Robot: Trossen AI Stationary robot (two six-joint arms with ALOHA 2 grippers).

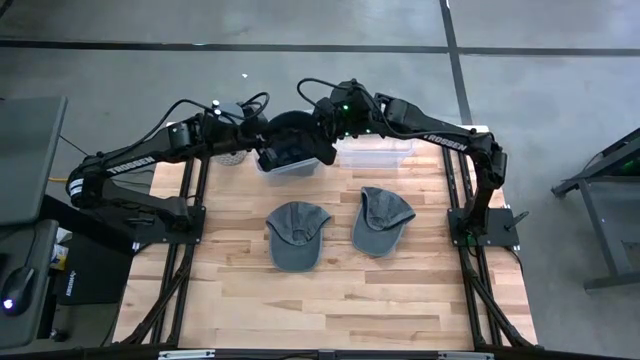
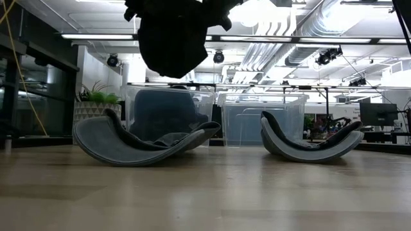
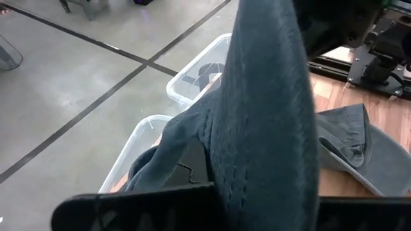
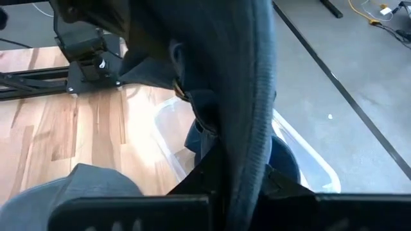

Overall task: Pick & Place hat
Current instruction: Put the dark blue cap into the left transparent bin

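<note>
Both arms hold one dark grey fabric cap above the left clear plastic bin at the far edge of the wooden table.

The left gripper is clenched on the cap from the left, and the right gripper pinches it from the right. Judging by this, the shared hold keeps the cap spread over the bin, which already holds dark fabric. A second clear plastic bin stands to the right. Two more grey caps, one left and one right, lie crown-down nearer on the table, waiting.
</note>
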